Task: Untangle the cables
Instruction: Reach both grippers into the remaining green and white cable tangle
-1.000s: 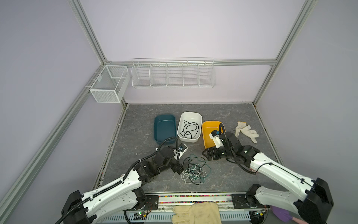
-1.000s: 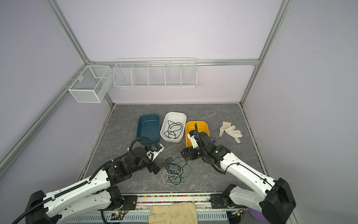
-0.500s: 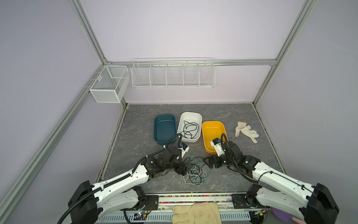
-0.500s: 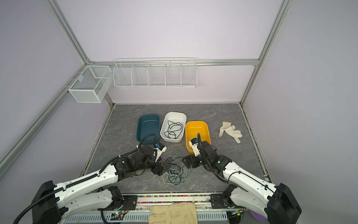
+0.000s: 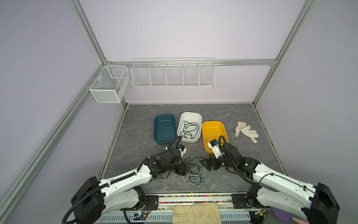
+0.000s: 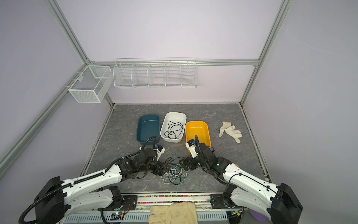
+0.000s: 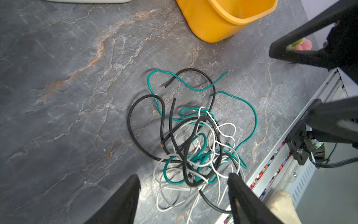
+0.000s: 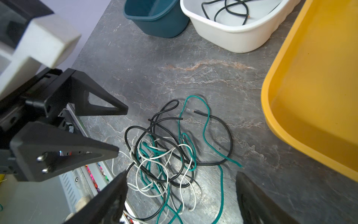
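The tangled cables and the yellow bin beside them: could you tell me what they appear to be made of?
The tangled cables: probably copper wire in smooth plastic insulation, black, white and teal; coppery tips show at cut ends. The yellow bin: likely moulded plastic, smooth with a slight sheen, rounded corners and a rolled rim.

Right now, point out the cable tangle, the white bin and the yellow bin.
cable tangle [image 7: 201, 160]: left wrist view, dense knot at its middle.
white bin [image 5: 188, 140]: in a top view, near outer wall.
yellow bin [image 5: 213, 131]: in a top view, bare inner floor.
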